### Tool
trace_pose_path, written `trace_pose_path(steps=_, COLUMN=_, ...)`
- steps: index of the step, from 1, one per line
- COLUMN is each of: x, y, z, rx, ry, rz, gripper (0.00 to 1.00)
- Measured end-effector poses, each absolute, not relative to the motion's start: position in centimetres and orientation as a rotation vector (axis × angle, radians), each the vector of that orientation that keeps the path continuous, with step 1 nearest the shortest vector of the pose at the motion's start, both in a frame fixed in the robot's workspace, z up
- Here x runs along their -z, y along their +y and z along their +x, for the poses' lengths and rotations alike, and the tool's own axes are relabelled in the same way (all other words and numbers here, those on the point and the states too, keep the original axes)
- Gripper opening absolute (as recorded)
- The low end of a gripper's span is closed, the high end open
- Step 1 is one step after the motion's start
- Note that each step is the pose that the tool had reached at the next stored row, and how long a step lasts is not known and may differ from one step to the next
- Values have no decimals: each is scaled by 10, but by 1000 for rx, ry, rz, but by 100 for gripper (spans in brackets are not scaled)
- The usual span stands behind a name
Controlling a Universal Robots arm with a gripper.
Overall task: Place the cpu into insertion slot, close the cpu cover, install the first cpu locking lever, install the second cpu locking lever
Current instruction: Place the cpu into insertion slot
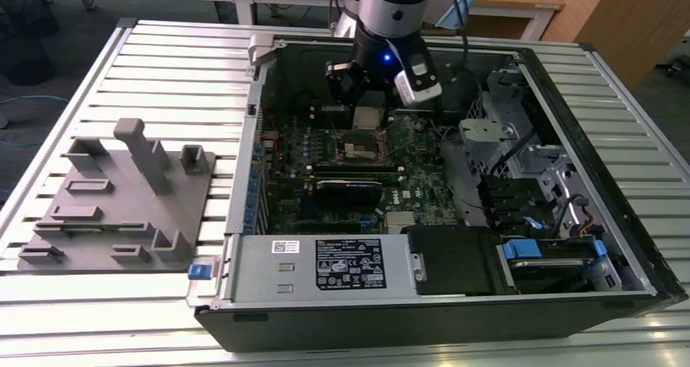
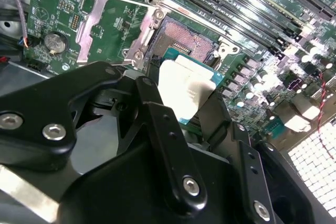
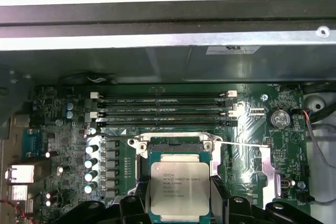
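- Step in hand, as judged: the first one, placing the cpu (image 3: pixel 180 186); cover and lever steps are not yet done.
- The gripper (image 3: pixel 180 199) is clamping the cpu by two opposite edges, metal top facing up in both wrist views.
- In the exterior view the gripper (image 1: pixel 370 113) is hanging inside the open case (image 1: pixel 603 246), toward its far side, with the cpu (image 1: pixel 370 119) just above the slot (image 1: pixel 359 147).
- In the second wrist view the cpu (image 2: pixel 186 87) is sitting close over the slot (image 2: pixel 184 40) and apart from it, seemingly tilted; it is not seated.
- Seating is calling for the chip squared to the socket rim, levelled and centred; the pins look fragile, so a skewed drop is risking damage.
- The cover (image 3: pixel 264 163) is lying swung open beside the slot (image 3: pixel 174 145), leaving the socket free.
- Counts: one cpu, one slot, one cover, one gripper.
- Levers (image 3: pixel 242 144): two thin rods seem to be standing unlatched, one on each side of the slot; the second is less sure.
- Four memory slots (image 3: pixel 163 109) are running along the far side of the socket on the board (image 3: pixel 63 129).
- One grey fixture (image 1: pixel 129 197) is sitting on the table (image 1: pixel 183 68) at the exterior view's left.
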State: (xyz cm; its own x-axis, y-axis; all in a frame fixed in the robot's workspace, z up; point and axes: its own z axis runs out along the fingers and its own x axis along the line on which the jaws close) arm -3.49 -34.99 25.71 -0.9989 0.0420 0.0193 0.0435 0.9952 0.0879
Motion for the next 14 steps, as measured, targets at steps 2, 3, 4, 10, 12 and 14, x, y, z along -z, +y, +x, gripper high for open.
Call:
trace_pose_path(steps=2, x=-257, y=-350, z=-35, rx=139, ry=-3120, rz=-116, gripper=54)
trace_pose_path(steps=3, x=-256, y=-350, z=-35, rx=139, ry=-3120, rz=-144, gripper=54)
trace_pose_path(steps=4, x=-256, y=-350, z=-35, rx=139, ry=-3119, rz=-170, gripper=54)
trace_pose_path(steps=10, x=-256, y=-350, z=-35, rx=139, ry=-3119, rz=-183, gripper=54)
trace_pose_path(steps=12, x=-256, y=-350, z=-35, rx=139, ry=-3119, rz=-193, gripper=54)
trace_pose_path(steps=14, x=-256, y=-350, z=-35, rx=140, ry=-3118, rz=-221, gripper=54)
